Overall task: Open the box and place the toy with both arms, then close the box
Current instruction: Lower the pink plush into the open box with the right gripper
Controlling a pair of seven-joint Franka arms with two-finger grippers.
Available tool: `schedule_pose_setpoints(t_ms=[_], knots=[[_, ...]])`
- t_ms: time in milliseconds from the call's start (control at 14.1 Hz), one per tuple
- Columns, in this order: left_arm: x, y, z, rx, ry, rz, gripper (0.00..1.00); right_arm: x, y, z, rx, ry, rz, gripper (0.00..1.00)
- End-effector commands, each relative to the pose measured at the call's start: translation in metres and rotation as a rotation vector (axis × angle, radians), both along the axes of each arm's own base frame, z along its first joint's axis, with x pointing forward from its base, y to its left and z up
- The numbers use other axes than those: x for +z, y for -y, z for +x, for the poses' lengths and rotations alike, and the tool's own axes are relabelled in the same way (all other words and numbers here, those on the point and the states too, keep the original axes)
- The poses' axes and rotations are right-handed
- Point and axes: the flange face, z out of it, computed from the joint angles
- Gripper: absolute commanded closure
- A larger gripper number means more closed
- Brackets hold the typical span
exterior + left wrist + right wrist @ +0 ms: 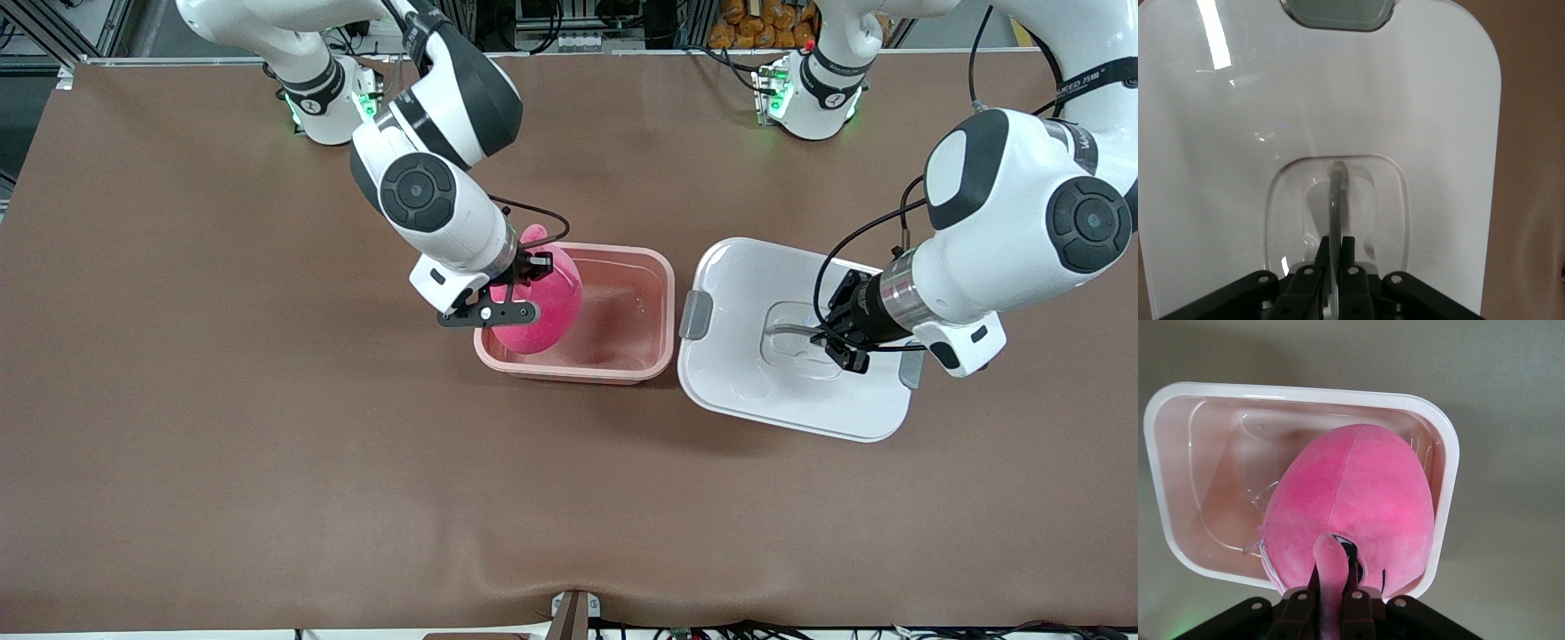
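My right gripper point(508, 286) pinched the toy point(538, 307) over the open box point(622, 302), ready to drop it in; my left gripper point(822, 331) clamped the lid point(756, 382)'s handle point(1335, 200), keeping it aside beside the box for closing.

The open box point(622, 307) sits mid-table. The right gripper point(524, 271) holds the toy point(542, 307) over the box's end toward the right arm. Beside it, the left gripper point(831, 342) pinches the handle point(787, 331) of the lid point(756, 373).
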Motion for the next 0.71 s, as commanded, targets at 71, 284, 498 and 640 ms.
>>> schedule_pose_setpoints(t_ms=[71, 284, 498, 640], knots=[[0.004, 0.0, -0.004, 0.002, -0.006, -0.006, 1.0, -0.02, -0.01, 0.007, -0.024, -0.011, 0.006, 1.0], [0.003, 0.0, -0.005, 0.002, -0.011, -0.006, 1.0, -0.048, -0.012, 0.011, -0.028, -0.028, -0.014, 1.0], [0.002, -0.001, -0.005, 0.003, -0.014, -0.004, 1.0, -0.08, -0.006, 0.018, -0.028, -0.049, -0.039, 1.0], [0.002, -0.001, -0.005, 0.001, -0.014, -0.006, 1.0, -0.087, -0.015, 0.018, -0.028, -0.013, -0.022, 1.0]])
